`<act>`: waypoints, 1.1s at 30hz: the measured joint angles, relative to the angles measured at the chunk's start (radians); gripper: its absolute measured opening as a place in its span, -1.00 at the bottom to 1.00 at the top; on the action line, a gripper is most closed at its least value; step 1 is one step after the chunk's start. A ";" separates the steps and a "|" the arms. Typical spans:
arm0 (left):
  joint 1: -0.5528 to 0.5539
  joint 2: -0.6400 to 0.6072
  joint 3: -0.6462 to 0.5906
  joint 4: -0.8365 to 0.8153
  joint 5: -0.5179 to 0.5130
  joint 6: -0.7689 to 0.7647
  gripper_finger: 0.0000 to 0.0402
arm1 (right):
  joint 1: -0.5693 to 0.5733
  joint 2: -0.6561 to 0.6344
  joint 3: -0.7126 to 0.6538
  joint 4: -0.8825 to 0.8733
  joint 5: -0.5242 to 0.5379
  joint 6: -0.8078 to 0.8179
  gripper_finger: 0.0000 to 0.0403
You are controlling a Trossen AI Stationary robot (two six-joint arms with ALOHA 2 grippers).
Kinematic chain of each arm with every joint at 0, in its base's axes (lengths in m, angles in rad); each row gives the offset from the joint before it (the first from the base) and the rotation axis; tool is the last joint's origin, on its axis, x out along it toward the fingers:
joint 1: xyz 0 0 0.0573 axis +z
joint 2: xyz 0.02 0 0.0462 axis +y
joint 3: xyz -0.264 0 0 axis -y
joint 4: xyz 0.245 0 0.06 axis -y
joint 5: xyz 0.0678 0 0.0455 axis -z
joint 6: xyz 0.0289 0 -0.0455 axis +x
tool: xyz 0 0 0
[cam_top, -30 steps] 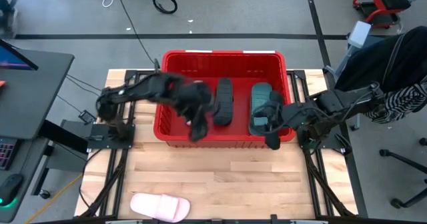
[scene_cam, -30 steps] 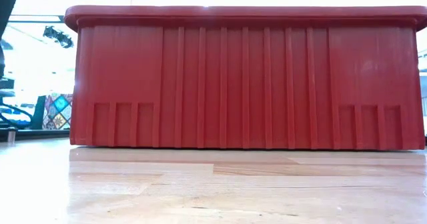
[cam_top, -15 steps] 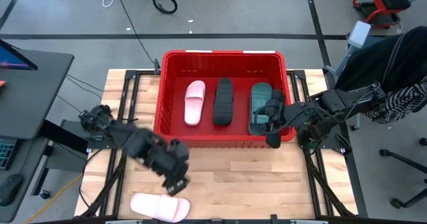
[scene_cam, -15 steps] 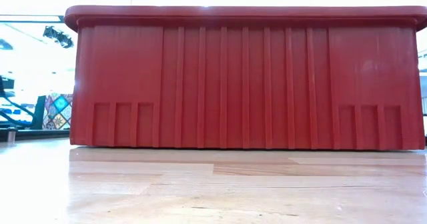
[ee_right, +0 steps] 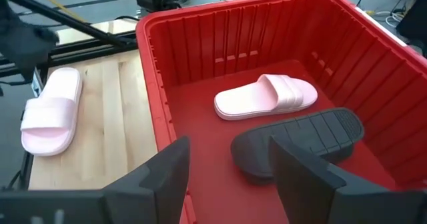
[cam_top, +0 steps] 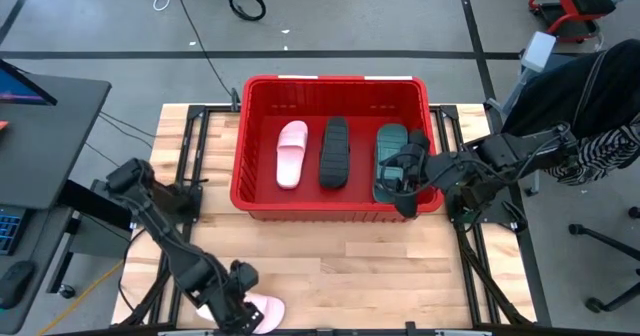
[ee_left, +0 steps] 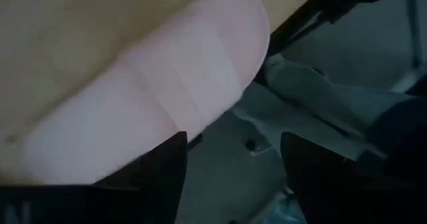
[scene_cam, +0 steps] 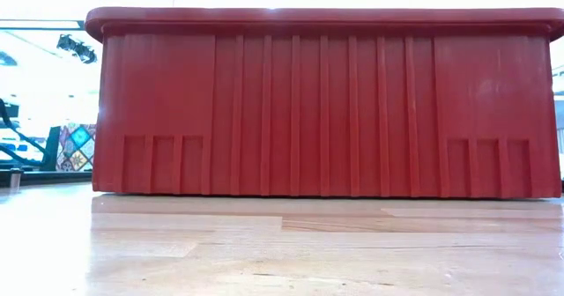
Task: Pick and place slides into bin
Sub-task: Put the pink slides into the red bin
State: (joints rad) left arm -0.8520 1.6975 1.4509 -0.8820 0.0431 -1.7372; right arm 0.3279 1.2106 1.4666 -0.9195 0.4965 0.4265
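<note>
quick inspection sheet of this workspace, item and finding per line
surface: wooden table, bare boards in front of the bin
bin: red crate at the table's far side
slides in bin: pink slide, black slide sole up, teal slide, side by side
slide left out: second pink slide at the table's near left edge
clutter: nothing seen
left hand: open, directly over the outside pink slide
right hand: open, over the bin's near right corner by the teal slide
cables: coiled black cable and a long lead on the floor beyond the table
surroundings: desk with monitor left, red stool far right
</note>
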 joint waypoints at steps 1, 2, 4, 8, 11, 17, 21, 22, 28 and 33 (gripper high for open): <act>-0.010 -0.007 -0.040 0.048 -0.001 -0.028 0.24 | 0.000 0.000 0.000 0.000 0.000 0.008 0.04; -0.019 -0.012 -0.075 0.089 -0.002 -0.056 0.25 | 0.000 0.000 0.000 0.000 0.000 0.015 0.04; -0.042 -0.024 -0.143 0.112 -0.006 -0.106 0.27 | 0.000 0.000 0.000 0.000 0.000 0.018 0.04; -0.081 -0.059 -0.261 0.206 -0.070 -0.196 0.32 | 0.000 0.000 0.000 0.000 0.000 0.024 0.04; -0.109 -0.071 -0.366 0.387 -0.096 -0.241 0.33 | 0.000 0.000 0.000 0.000 0.000 0.026 0.04; -0.147 -0.071 -0.515 0.622 -0.159 -0.295 0.29 | 0.000 0.000 0.000 0.000 0.000 0.027 0.04; -0.147 -0.071 -0.560 0.727 -0.233 -0.274 0.25 | 0.000 0.000 0.000 0.000 0.000 0.027 0.04; -0.146 -0.071 -0.567 0.750 -0.254 -0.263 0.23 | 0.000 0.000 0.000 0.000 0.000 0.027 0.04; -0.126 -0.070 -0.605 0.847 -0.295 -0.210 0.09 | 0.000 0.000 0.000 0.000 0.000 0.027 0.04; -0.109 -0.069 -0.641 0.848 -0.317 -0.209 -0.11 | 0.000 0.000 0.000 0.000 0.000 0.027 0.04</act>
State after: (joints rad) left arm -0.9609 1.6283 0.8098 -0.0343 -0.2740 -1.9467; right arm 0.3275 1.2110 1.4666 -0.9196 0.4961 0.4534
